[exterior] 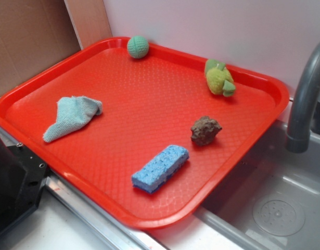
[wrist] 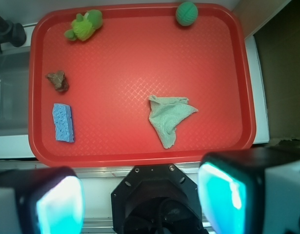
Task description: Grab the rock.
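Fingers apart, off rock

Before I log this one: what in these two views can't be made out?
- Pincer: wrist view shows only two blurred pads at the bottom edge, tips cut off; apart, holding nothing. Exterior view shows no fingers.
- Rock: underside hidden against the red tray; small in the wrist view.
- Faucet: cut off by the right edge, exterior view.
- Sink: only partly in frame.
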Robot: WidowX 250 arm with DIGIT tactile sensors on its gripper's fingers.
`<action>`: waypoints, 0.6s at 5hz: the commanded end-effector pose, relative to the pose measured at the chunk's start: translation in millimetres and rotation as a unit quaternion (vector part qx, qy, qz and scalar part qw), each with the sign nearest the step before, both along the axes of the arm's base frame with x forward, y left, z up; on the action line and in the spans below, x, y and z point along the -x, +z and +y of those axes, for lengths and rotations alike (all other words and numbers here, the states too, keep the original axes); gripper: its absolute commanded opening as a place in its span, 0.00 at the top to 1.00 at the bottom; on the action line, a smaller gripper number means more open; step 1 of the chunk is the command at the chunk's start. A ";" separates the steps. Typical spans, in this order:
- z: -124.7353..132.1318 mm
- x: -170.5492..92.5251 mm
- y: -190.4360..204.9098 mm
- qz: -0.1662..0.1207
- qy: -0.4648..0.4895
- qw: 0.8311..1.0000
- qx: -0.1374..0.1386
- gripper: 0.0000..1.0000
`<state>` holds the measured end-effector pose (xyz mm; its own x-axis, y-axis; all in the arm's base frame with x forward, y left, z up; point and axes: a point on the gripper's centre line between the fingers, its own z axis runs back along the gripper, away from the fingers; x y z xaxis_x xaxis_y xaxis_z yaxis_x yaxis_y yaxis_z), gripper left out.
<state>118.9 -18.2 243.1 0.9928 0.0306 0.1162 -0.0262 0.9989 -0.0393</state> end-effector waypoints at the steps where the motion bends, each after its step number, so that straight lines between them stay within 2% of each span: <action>1: 0.0 0.0 0.0 0.000 0.000 1.000 0.000 0.00; 2: -50.0 -50.0 -46.7 0.026 -0.125 0.992 -0.015 0.00; 3: -109.6 -88.7 -82.0 0.001 -0.246 0.968 -0.041 0.00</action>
<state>208.8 -123.5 146.0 0.8799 -0.4739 0.0343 0.4730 0.8805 0.0304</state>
